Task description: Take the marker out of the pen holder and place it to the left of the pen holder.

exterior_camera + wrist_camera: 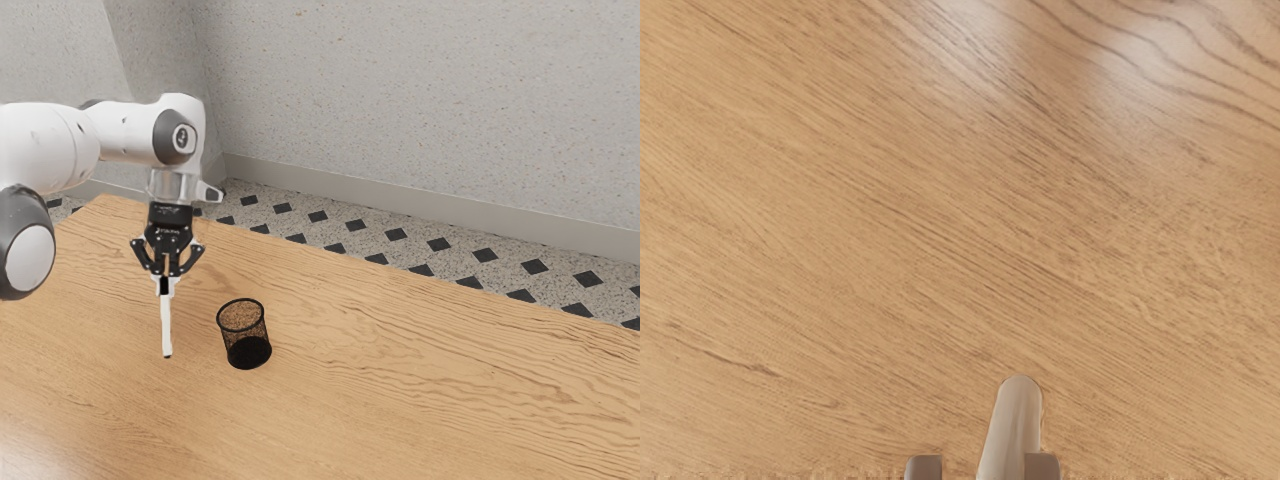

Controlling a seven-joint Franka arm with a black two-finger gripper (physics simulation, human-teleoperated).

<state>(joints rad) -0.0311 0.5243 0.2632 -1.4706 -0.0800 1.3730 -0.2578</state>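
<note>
Nearest is the marker (1012, 430), pinched by its top in the end effector (165, 288). It hangs nearly straight, beside the pen holder (249, 352), toward the exterior view's left. Best to go down slow, let the tip touch softly, then lay it over so it won't fall or roll. Keep off the holder's rim. The table (420, 390) has lots of bare wood around, with its far edge behind.

Marker (167, 325): white, slim, round-ended, held nearly upright, outside pen holder (244, 337), just off its side toward exterior view's left; contact with tabletop (400, 400) unclear. Pen holder: black mesh cup, round, open-topped, dark-bottomed, standing upright on tabletop.
</note>
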